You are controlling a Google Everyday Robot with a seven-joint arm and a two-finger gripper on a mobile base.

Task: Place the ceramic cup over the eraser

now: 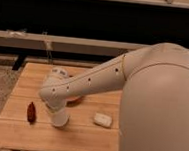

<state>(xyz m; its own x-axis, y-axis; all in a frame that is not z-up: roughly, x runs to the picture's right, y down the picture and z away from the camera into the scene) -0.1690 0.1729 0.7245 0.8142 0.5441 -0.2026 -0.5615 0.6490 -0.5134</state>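
Observation:
The white ceramic cup (59, 119) stands on or just above the wooden table (82, 136), left of centre near the front. My gripper (56, 106) is directly on top of the cup, mostly covered by my white wrist. The black eraser is out of sight; I cannot tell whether it is under the cup or behind my arm.
An orange bowl (76, 99) shows partly behind my wrist. A dark red oblong thing (31, 112) lies left of the cup. A flat white rounded lump (102, 120) lies to its right. My big white arm fills the right side. Dark shelving runs behind the table.

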